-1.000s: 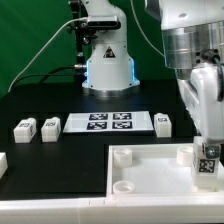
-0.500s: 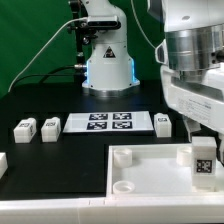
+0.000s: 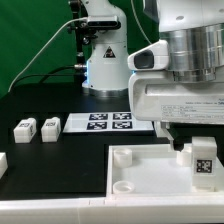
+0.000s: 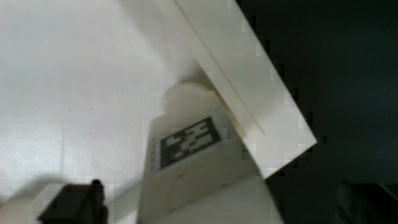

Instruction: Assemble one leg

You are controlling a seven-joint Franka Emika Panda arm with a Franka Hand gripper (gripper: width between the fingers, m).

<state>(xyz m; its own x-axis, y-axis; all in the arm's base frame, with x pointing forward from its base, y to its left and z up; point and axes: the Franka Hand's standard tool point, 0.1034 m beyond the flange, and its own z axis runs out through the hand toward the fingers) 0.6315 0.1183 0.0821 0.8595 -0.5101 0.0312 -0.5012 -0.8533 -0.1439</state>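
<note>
A robotics lab: Panda arm [image 3: 185,45], black table [image 3: 55,100], tagged marker board [image 3: 105,122], green backdrop [image 3: 30,40].

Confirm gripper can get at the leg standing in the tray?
Probably yes: the gripper is open over the upright leg, nothing covering it; only the tray wall sits close beside.

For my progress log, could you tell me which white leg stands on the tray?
The leg at the exterior view's right, upright in the tray's corner; the other legs sit on the black table.
</note>
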